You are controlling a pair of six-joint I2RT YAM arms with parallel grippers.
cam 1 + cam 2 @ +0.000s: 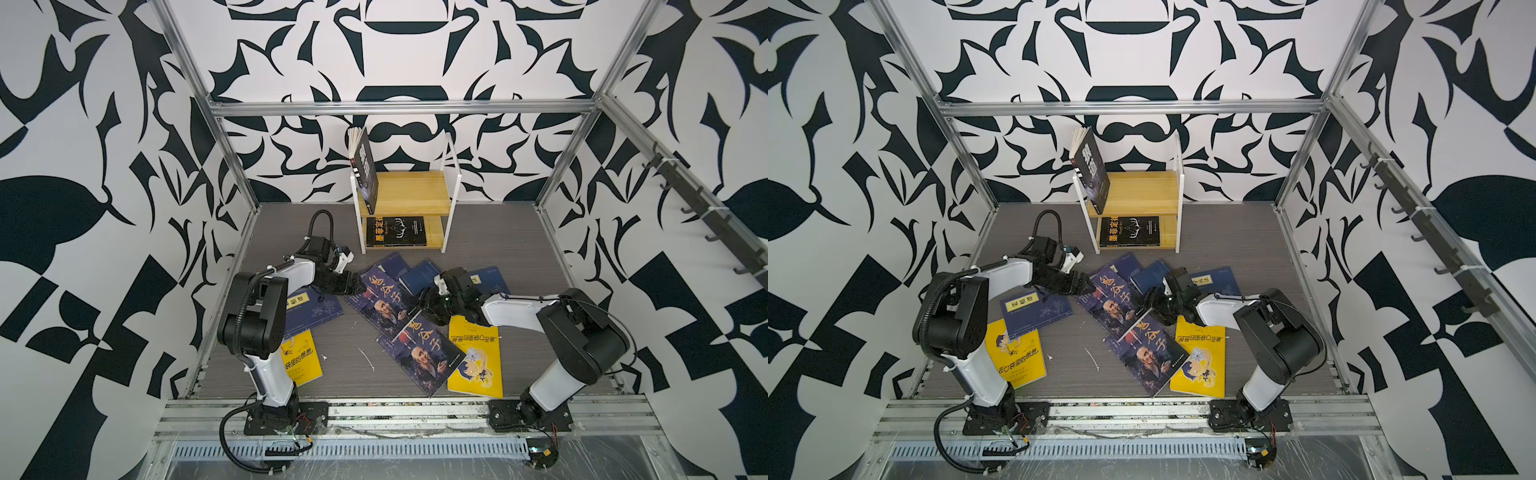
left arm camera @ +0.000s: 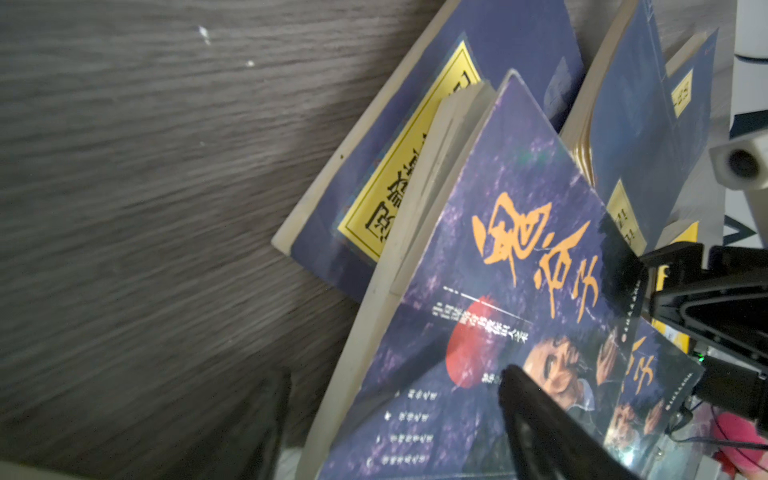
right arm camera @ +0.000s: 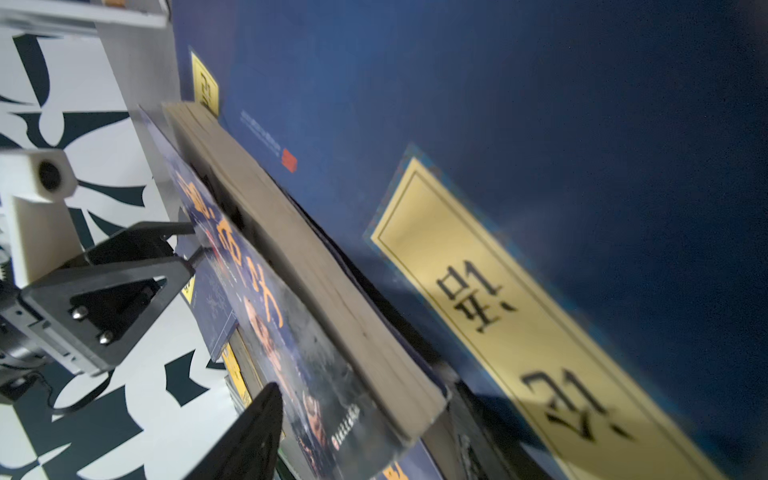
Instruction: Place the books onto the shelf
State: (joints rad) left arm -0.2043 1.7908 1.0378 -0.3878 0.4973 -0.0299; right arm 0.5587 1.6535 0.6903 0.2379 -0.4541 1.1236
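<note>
Your left gripper (image 1: pixel 355 286) is at the left edge of the upper portrait book (image 1: pixel 380 301) and your right gripper (image 1: pixel 424 306) is at its right edge. The 2 face each other across it in both top views.

In the left wrist view your left fingers (image 2: pixel 552 424) are spread wide. 1 reaches over the cover and 1 sits out past the page edge, with the thin book's edge between them. The cover there bows up off the navy book beneath it.

In the right wrist view 1 right finger (image 3: pixel 253 424) lies close along the cover, with the page block just beside it. You cannot tell whether that gripper is pinching the book or only straddling it.

All the paperbacks lie on the grey tabletop (image 1: pixel 507 257):
- The near end of the upper portrait book overlaps the lower one.
- 1 yellow cartoon book (image 1: pixel 301 359) is partly under your left arm.
- The other yellow cartoon book (image 1: pixel 476 357) is just beside the lower portrait book.
- The left navy book (image 1: pixel 311 309) lies by your left arm.
- The rear navy books (image 1: pixel 419 276), 3 of them, fan out behind the grippers.

The shelf (image 1: pixel 415 189) stands at the back. A black book (image 1: pixel 366 174) leans upright on its top board. A black book with a yellow title (image 1: pixel 397 230) lies flat on the lower board.
</note>
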